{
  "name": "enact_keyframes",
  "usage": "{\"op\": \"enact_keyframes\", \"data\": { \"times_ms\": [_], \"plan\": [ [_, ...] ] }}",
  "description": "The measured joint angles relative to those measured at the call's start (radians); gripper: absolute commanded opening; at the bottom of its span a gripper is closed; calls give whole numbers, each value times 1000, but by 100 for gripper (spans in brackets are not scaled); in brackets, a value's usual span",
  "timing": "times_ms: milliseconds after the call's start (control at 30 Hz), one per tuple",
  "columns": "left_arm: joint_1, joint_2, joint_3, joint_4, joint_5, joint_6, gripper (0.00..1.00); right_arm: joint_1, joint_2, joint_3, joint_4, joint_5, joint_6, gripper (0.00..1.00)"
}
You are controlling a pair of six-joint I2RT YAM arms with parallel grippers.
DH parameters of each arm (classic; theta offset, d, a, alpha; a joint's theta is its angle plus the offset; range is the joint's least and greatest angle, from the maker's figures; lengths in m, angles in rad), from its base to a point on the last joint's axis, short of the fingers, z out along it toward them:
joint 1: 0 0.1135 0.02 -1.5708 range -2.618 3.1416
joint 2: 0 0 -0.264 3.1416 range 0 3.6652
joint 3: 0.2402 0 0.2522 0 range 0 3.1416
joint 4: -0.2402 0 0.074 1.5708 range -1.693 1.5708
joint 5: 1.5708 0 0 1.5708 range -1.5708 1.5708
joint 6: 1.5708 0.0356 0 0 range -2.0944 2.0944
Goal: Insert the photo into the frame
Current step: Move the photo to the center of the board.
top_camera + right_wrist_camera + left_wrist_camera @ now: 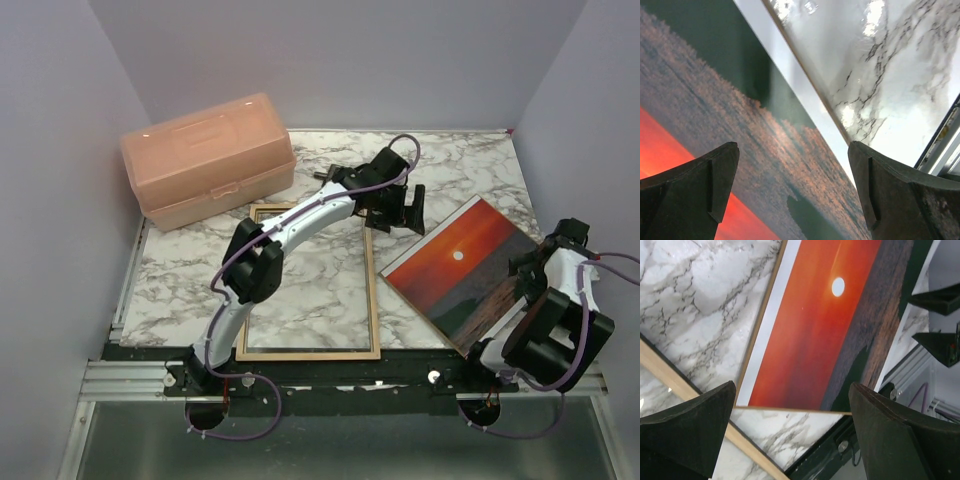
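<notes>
The photo [462, 262], a sunset print with a white sun, lies face up on the right of the marble table. A thin tan edge shows along its border. It also shows in the left wrist view [815, 330] and the right wrist view [715, 100]. The frame [372, 290], tan wood with a clear pane, lies flat at the table's middle; its rail shows in the left wrist view [670, 372]. My left gripper [398, 214] [792, 405] is open and empty above the table between the frame's far right corner and the photo. My right gripper [525, 272] [792, 155] is open and empty over the photo's dark sea side.
A pink plastic lidded box [208, 158] stands at the back left. Grey walls close in the table on three sides. A black rail [340, 372] runs along the near edge by the arm bases.
</notes>
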Motion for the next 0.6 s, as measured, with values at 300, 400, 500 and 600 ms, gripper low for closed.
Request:
{"op": "enact_keyframes", "data": {
  "times_ms": [300, 400, 500, 600],
  "plan": [
    [0, 135, 108, -60, -13, -47, 99, -29, 41, -80, 68, 61, 13, 100],
    [0, 118, 50, -37, -13, -46, 98, -29, 54, -99, 97, 57, 16, 98],
    [0, 75, -32, -22, -12, -36, 98, -29, 55, -111, 151, 35, 6, 96],
    [0, 17, -100, -2, -13, -21, 99, -29, 53, -125, 190, 0, -19, 95]
  ]
}}
